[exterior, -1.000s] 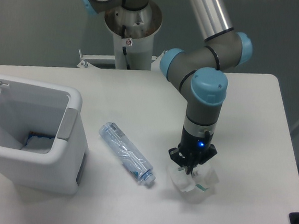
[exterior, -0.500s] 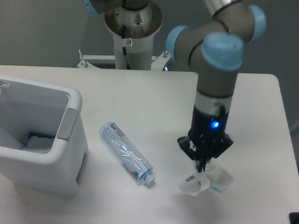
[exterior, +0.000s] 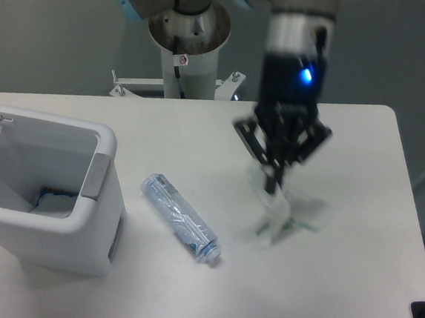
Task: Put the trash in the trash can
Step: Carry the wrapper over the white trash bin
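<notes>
Single fixed camera, high front view, angled down over table (exterior: 363, 142) toward arm base; moving parts blurred, probably mid-range.

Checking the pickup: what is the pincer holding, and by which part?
The pincer holds the crumpled wrapper by its top edge; the rest dangles blurred below.

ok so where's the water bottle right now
The water bottle lies on its side on the table, centre-left in the camera view, between the trash can and the gripper.
</notes>
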